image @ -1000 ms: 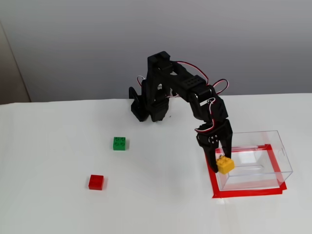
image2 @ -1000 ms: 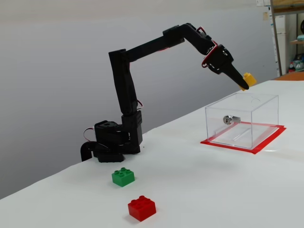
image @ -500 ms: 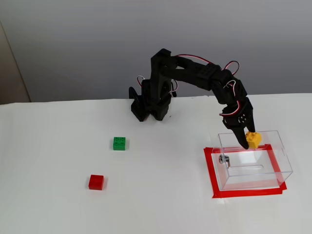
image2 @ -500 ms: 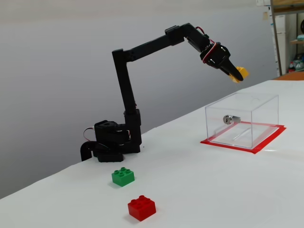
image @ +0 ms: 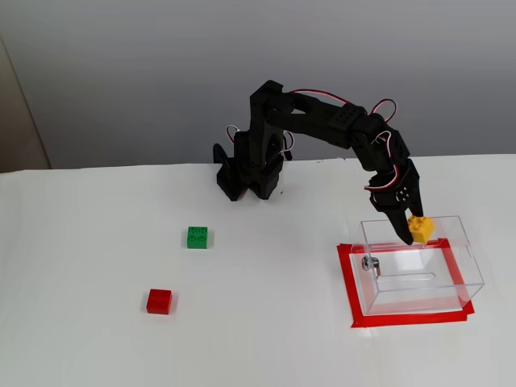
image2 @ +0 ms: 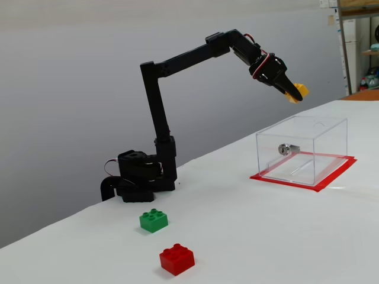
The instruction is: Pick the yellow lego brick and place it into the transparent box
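A: Entry, arm posture. The black arm [image: 310, 129] reaches out from its base [image: 246, 173] at the back of the white table [image: 105, 226]. In a fixed view the gripper [image: 409, 228] points down, to 6 o'clock.

B: Grip state?

A: The fingers are pinched on the yellow lego brick [image: 421, 229]. In another fixed view the brick [image2: 297, 92] is clamped at the tip of the gripper [image2: 292, 93], clear of every surface, well above the transparent box [image2: 303, 151].

B: Box position?

A: It stands on a rectangle of red tape [image: 352, 286], at roughly 4 o'clock from the base in a fixed view. The box [image: 419, 262] has its opening upward, and a small metal knob [image: 370, 263] sits on the wall at its 9 o'clock side. The knob [image2: 284, 148] shows through the clear wall in the other view too.

B: Is the brick over the opening?

A: In a fixed view it overlaps the rim at the box's 12 o'clock edge. The side view puts it high over the box. I cannot tell whether it is exactly above the opening.

B: Other items?

A: A green brick [image: 197, 237] lies at about 8 o'clock from the base, and a red brick [image: 159, 301] lies near it, further toward 7 o'clock. Both sit studs up on the table, well apart from the box. The green [image2: 154, 220] and red [image2: 176, 258] are in the foreground of the side view.
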